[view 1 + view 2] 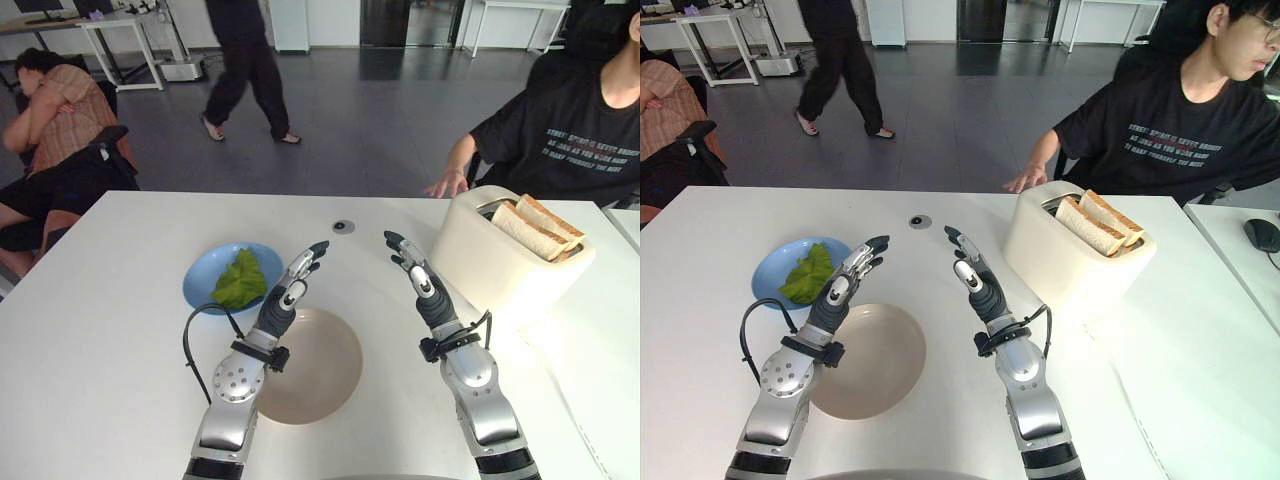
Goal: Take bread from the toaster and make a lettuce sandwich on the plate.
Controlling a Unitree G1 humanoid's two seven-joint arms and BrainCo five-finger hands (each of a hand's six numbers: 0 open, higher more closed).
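left hand point(283, 300), right hand point(425, 290) outstretched, empty | plate point(322, 382) bare | bread point(540, 228) in toaster point(480, 265), lettuce point(240, 280) on blue dish point(200, 287) — unstarted

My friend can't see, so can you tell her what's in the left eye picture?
The robot's left hand and right hand hover open over a white table, near a tan plate. A blue plate with lettuce lies to the left, and a toaster holding two bread slices stands to the right.
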